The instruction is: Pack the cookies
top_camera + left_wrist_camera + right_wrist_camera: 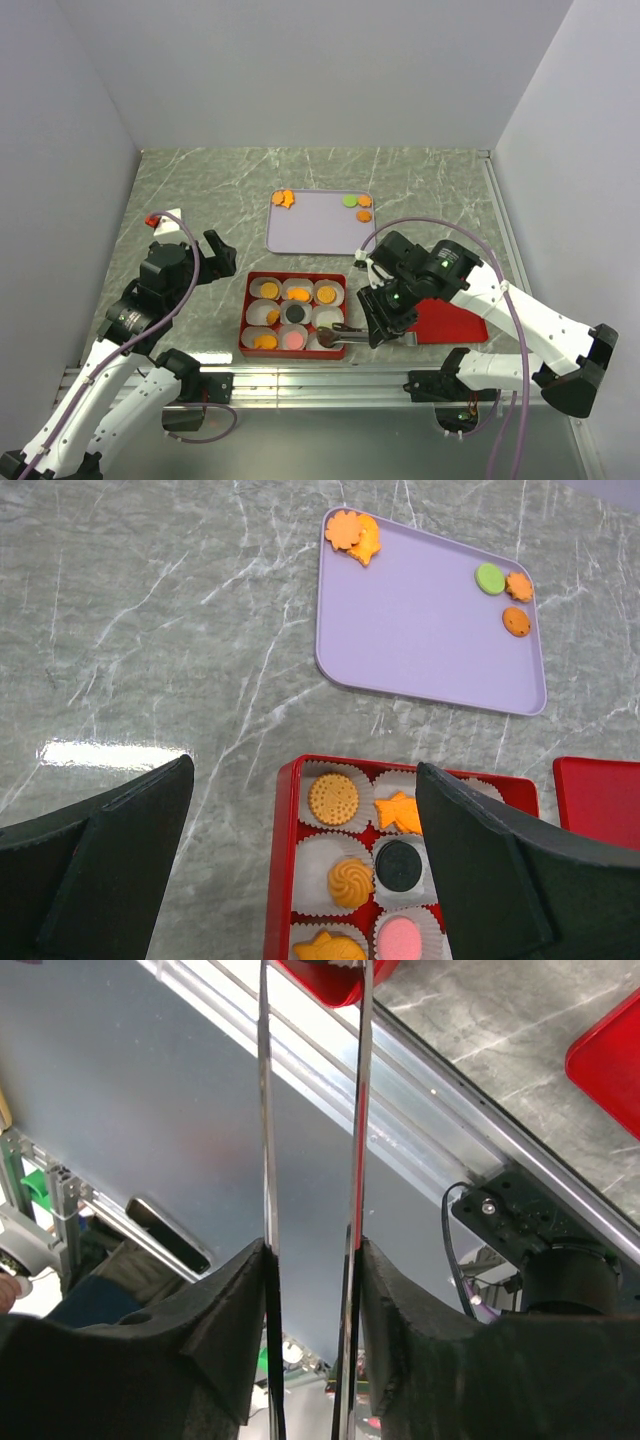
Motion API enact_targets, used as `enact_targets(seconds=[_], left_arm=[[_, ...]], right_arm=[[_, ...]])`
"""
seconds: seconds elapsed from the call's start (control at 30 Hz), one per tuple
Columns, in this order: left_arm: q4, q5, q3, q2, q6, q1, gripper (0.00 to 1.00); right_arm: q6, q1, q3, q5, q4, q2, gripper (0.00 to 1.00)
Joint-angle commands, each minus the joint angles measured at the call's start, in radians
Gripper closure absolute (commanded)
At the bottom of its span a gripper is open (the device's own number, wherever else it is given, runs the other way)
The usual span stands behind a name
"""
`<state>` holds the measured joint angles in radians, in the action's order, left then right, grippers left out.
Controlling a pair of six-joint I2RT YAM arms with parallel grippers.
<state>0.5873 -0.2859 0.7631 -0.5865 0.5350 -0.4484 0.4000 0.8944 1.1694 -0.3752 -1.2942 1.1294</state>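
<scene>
Cookies [333,798] lie in white paper cups inside a red box [244,330]: orange ones, a black one [401,865] and a pink one [403,940]. More cookies [285,198] lie on a lilac tray [320,235], orange at its left corner, a green one [489,577] and two orange ones at its right. My right gripper [312,1250] is shut on metal tongs [264,1110], whose tips [330,336] reach the box's near right cup. What the tips hold is hidden. My left gripper [305,770] hangs open to the left of the box.
A red lid [450,320] lies right of the box, partly under my right arm. The aluminium rail [330,378] runs along the table's near edge, close in front of the box. Grey walls close in the marble table [200,190] on three sides.
</scene>
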Motion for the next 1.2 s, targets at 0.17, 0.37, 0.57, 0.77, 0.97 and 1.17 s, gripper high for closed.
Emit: enact_targets(seconds=[0.17,0.37,0.57,0.77,0.97,1.17], left_arm=[[-0.032,-0.004,0.004,-0.001,-0.017,-0.003,0.01],[-0.032,-0.004,0.005,-0.006,-0.018,-0.001,0.01],[-0.032,-0.004,0.005,-0.007,-0.020,-0.003,0.01],[-0.033,-0.002,0.005,-0.009,-0.020,-0.003,0.01],[-0.033,-0.002,0.005,-0.009,-0.020,-0.004,0.01],[-0.034,-0.001,0.005,-0.009,-0.021,-0.003,0.01]], right_arm=[[0.007,0.008,-0.007,0.038,0.026,-0.003,0.50],[0.007,0.009,-0.007,0.039,0.029,-0.002,0.49],[0.010,0.009,0.015,0.050,0.035,-0.002,0.49],[0.022,0.006,0.104,0.047,0.070,0.020,0.49],[0.019,-0.006,0.191,0.061,0.096,0.065,0.49],[0.022,-0.083,0.305,0.117,0.122,0.138,0.51]])
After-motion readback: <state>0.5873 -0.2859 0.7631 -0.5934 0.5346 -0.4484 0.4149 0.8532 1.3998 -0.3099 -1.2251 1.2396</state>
